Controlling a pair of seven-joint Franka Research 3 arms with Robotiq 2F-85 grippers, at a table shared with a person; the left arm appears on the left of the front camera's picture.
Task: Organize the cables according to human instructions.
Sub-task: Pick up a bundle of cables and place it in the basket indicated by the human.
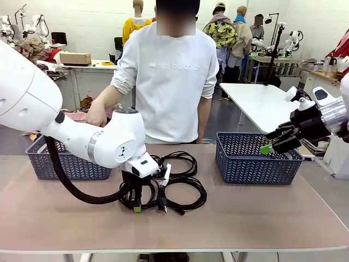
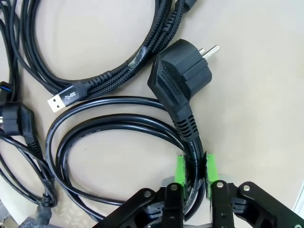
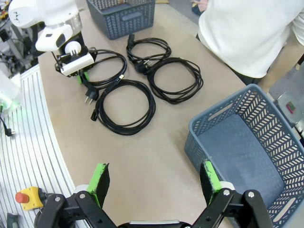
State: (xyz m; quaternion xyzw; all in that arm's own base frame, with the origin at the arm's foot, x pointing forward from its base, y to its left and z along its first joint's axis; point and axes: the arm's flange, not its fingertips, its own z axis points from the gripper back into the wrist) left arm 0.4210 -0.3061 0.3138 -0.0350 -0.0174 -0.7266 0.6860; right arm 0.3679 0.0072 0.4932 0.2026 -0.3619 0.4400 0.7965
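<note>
1. Left wrist view: shows the left gripper (image 2: 194, 166) pinched tight on a black power cord (image 2: 118, 128), with green pads (image 2: 179, 170) pressed to both sides of it just behind its plug (image 2: 183, 78).
2. Shows that plug lying flat on the table (image 2: 256, 118), pins pointing away from the fingers. Shows a braided cable (image 2: 142, 52) with a USB end (image 2: 61, 101) beside it.
3. Front view: places the left gripper low, at the near edge of the cables (image 1: 177, 183). Shows them coiled mid-table, between a left basket (image 1: 65, 164) and a right basket (image 1: 256, 164).
4. Finds the right gripper (image 1: 271, 143) held up near the right basket, fingers spread wide, nothing between them.
5. Right wrist view: gives the same wide gap between the green pads, with bare table below. Shows four black coils close together farther off, one of them under the other arm's fingers.
6. Shows a person (image 1: 169, 71) standing at the far side of the table, one hand (image 1: 97, 116) down by the left basket.
</note>
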